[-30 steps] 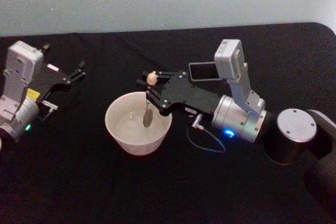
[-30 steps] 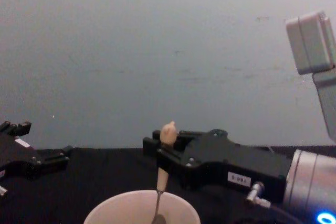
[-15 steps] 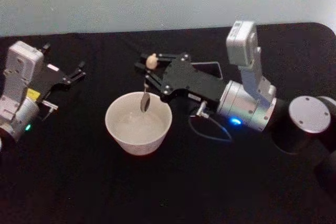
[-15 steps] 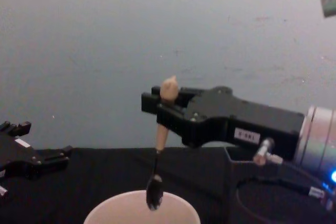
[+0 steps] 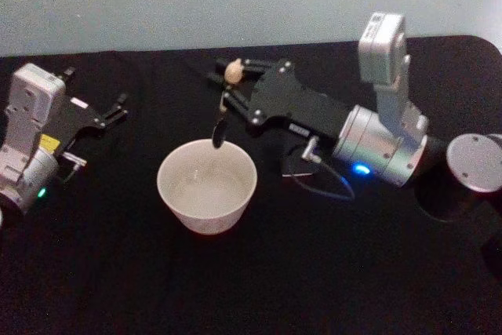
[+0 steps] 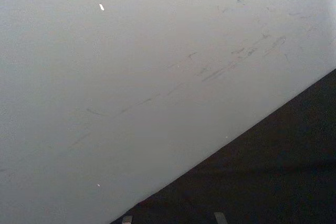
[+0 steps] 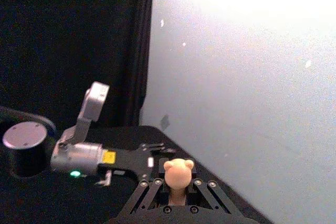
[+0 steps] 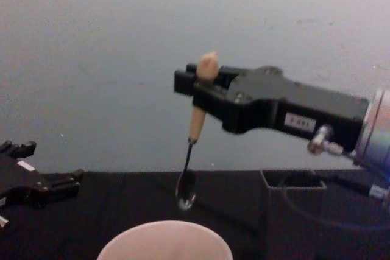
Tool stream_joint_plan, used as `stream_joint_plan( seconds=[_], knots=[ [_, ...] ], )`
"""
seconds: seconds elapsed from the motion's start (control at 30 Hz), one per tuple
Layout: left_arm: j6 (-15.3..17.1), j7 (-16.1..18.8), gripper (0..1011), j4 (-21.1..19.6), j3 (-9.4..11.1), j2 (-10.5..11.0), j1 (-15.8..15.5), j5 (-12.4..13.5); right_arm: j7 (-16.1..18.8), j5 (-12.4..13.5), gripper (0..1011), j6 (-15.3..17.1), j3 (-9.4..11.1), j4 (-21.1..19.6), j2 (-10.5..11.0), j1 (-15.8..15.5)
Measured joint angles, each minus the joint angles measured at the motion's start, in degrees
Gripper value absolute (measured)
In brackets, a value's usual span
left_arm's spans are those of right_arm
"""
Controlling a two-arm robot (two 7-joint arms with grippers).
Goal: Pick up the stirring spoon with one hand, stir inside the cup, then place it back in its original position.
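Jaws of the level right gripper [image 8: 200, 86] pinch the stirring spoon [image 8: 195, 125] upright, bowl down, above the cup [image 8: 164, 240]; left gripper [image 5: 119, 107] idles, agape.

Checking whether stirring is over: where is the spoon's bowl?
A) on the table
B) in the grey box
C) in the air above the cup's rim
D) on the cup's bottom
C: the right gripper holds the stirring spoon with its bowl hanging clear above the cup; the left gripper sits parked at left.

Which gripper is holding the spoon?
The right gripper, shut on the stirring spoon's wooden handle above the cup; the left gripper rests open, holding nothing.
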Motion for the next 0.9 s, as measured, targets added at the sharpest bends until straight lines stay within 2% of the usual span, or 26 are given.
stream_joint_plan(
  seconds=[0.57, 0.9],
  knots=[
    [0.0, 0.0, 1001, 0.0, 0.0, 0.0, 0.0, 0.0, -4.04, 0.69, 168, 0.35, 5.96, -4.22, 2.84, -1.05],
    [0.0, 0.0, 1001, 0.0, 0.0, 0.0, 0.0, 0.0, -7.04, -0.92, 168, 0.74, 9.26, -4.0, 3.84, -2.66]
  ],
)
